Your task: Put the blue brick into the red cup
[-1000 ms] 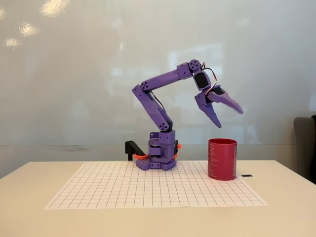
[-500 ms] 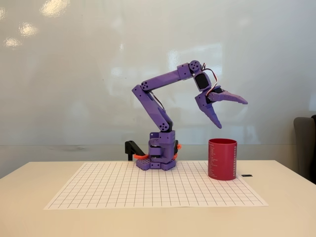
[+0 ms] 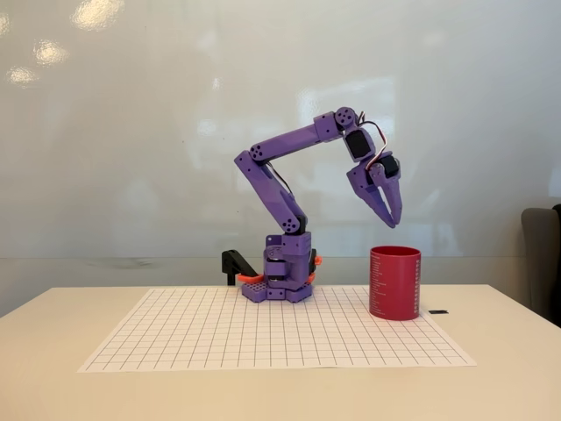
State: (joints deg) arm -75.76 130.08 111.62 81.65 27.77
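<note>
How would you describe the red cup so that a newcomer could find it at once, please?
Start at the white grid mat on the table. At its right rear edge, right of the purple arm's base, stands the cup. It is the one tall dark-red cylinder, with columns of pale print down its side.

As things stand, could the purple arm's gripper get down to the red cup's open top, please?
Probably yes: the gripper hangs just above the red cup, fingers closed and pointing down, with nothing between them.
</note>
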